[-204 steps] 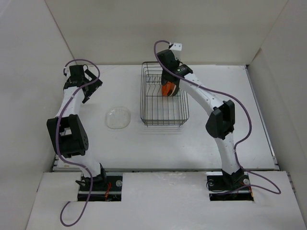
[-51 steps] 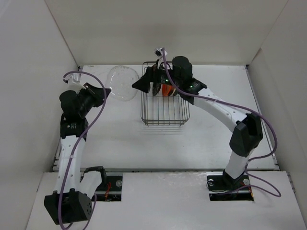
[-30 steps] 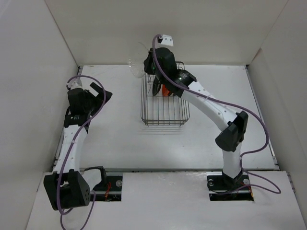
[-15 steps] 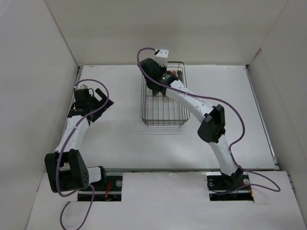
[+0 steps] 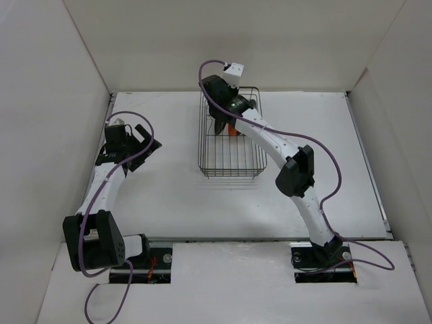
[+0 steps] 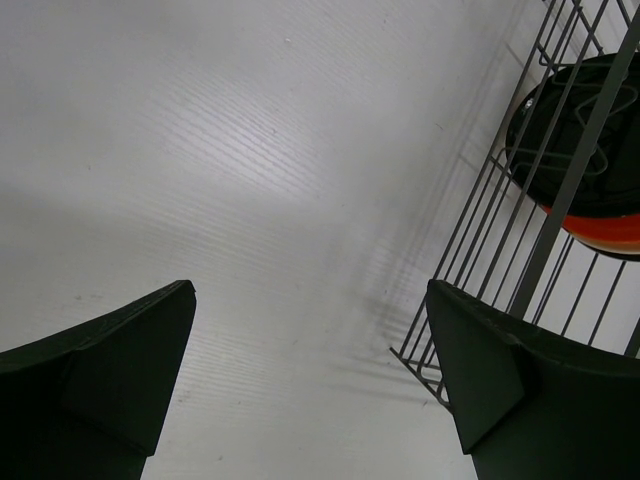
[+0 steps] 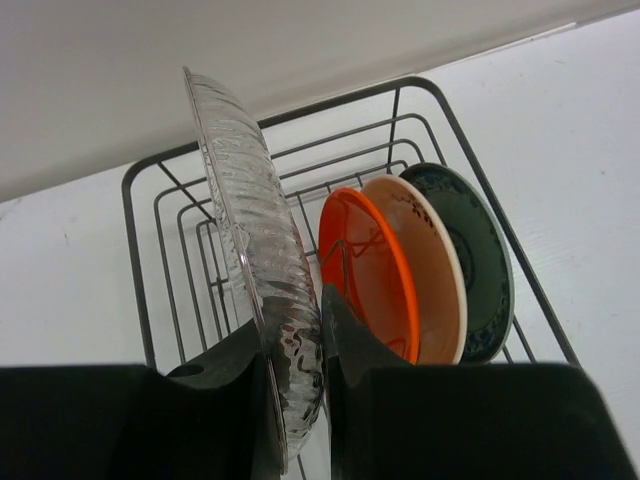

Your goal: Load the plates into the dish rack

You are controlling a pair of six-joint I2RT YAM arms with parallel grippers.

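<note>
Dish rack (image 5: 233, 156) is standing at the table's (image 5: 304, 196) far middle. Left gripper (image 5: 138, 145) is being held wide open and empty, near the left edge. Right gripper (image 7: 297, 345) is clenched on the lower rim of the clear plate (image 7: 250, 210), upright on edge over the rack's far left end, left of the slotted orange plate (image 7: 365, 270), cream plate (image 7: 435, 270) and teal plate (image 7: 485, 265). This grip is being shown by the right wrist view only. A dark plate (image 6: 570, 150) is being shown through the wires by the left wrist view only.

Cropped at the left wrist view's right edge: dish rack (image 6: 533, 270), dark plate (image 6: 575, 140), orange plate (image 6: 612, 232). Hidden inside right claw (image 7: 295, 360): lower rim of clear plate (image 7: 250, 200).
</note>
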